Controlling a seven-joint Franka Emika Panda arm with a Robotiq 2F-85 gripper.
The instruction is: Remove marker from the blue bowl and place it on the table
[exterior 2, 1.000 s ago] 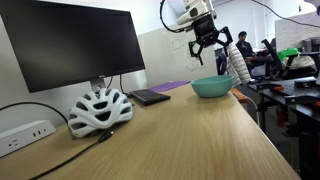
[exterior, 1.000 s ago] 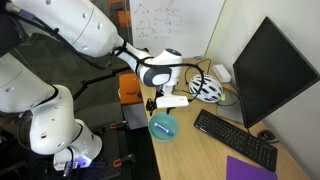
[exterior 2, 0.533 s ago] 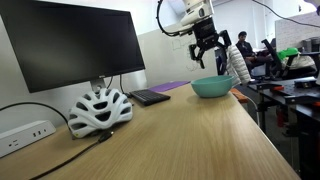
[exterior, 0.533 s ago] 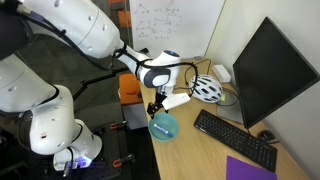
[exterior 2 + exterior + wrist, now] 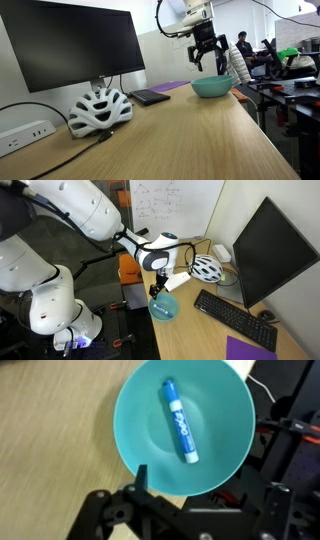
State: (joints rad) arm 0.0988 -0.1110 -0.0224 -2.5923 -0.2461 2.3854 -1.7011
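Jaws spread wide, empty, above blue bowl (image 5: 222,420), marker (image 5: 179,420) inside, discernible in wrist view

glossy blue bowl (image 5: 185,425), light-wood table (image 5: 190,140)

Marker (image 5: 179,422) in bowl (image 5: 132,430) on table (image 5: 190,135)

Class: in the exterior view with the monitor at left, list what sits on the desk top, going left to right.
power strip → white bicycle helmet → keyboard → purple flat pad → blue bowl
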